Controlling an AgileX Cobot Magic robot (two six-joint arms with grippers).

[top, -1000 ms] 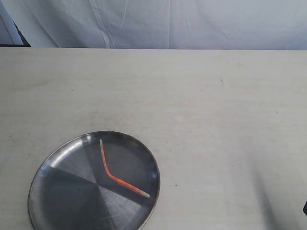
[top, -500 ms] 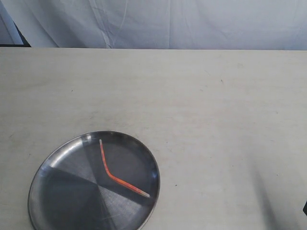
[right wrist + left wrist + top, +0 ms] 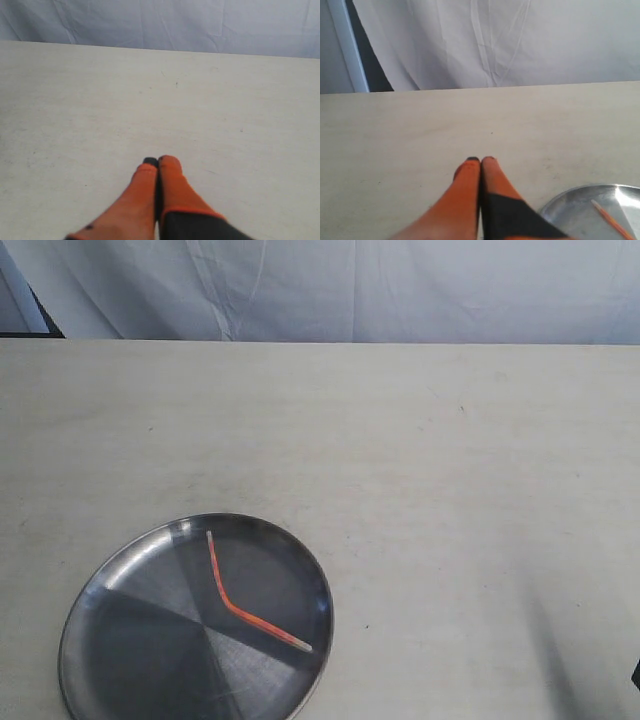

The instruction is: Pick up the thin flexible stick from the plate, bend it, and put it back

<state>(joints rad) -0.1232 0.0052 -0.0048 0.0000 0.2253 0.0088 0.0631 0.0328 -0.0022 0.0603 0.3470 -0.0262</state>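
Observation:
The round silver plate (image 3: 130,640) sits at the near left of the table. On it lies the thin red-orange stick (image 3: 232,605), kinked in the middle, its pale tip near the plate's right rim. Neither gripper shows in the exterior view. In the left wrist view my left gripper (image 3: 480,160) is shut with nothing between its orange fingers, above bare table; the plate's rim (image 3: 560,200) and one end of the stick (image 3: 610,220) show off to one side. My right gripper (image 3: 158,161) is likewise shut and empty over bare table.
The pale wooden table (image 3: 400,440) runs back to a white cloth backdrop (image 3: 350,290). A dark bit of the right arm (image 3: 636,672) pokes in at the exterior view's right edge.

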